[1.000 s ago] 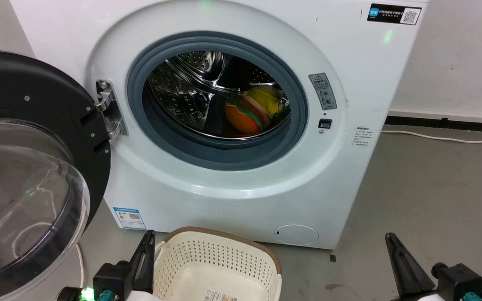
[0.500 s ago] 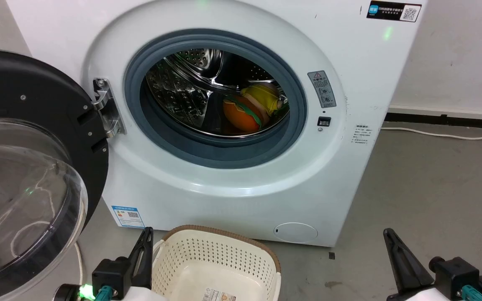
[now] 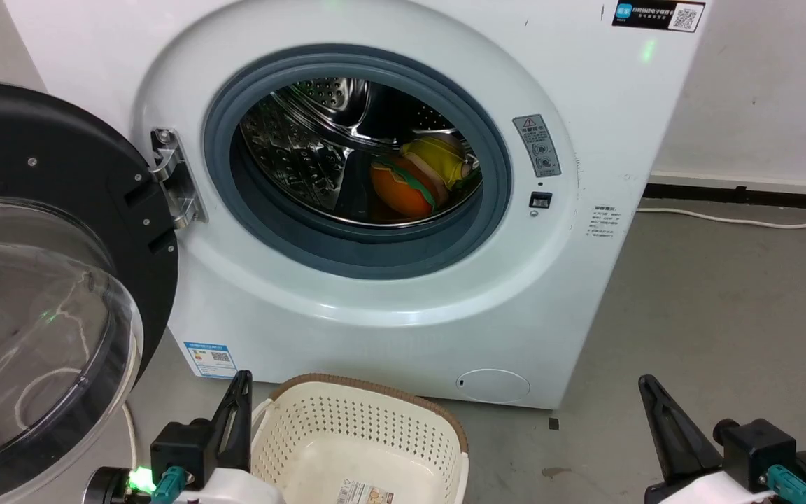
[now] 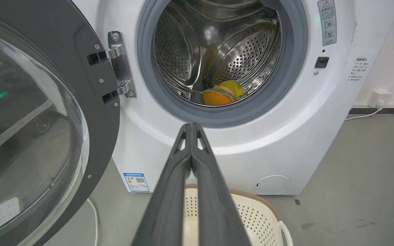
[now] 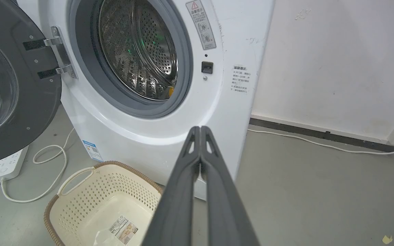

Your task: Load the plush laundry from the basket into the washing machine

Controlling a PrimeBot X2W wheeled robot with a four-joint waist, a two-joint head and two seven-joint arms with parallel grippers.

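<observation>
Resting low in the steel drum [image 3: 305, 150] of the washing machine [image 3: 389, 329], the plush laundry [image 3: 413, 183] lies at about 4 o'clock within the grey rubber ring [image 3: 217, 175]. Its orange, green-edged part faces the opening and its yellow body lies behind.

I judge it light, soft and compressible, neither slippery nor fragile. Were I to take hold of it, a pinch across the yellow body or the green seam would serve best, since the round orange part may bulge out from between narrow fingers.

My left gripper [image 4: 191, 127] has its two fingers pressed together on nothing. From it, in the left wrist view, the plush sits at 1 o'clock, well apart and beyond the ring. My right gripper [image 5: 200, 130] is likewise closed and bare. In the head view the plush lies at 11 o'clock from it, well apart.

The basket [image 3: 368, 383] stands on the floor just before the machine, between my grippers, at 6 o'clock from the opening, its bottom showing a printed label. The door [image 3: 60, 147] hangs wide at 9 o'clock. The loading appears done.
</observation>
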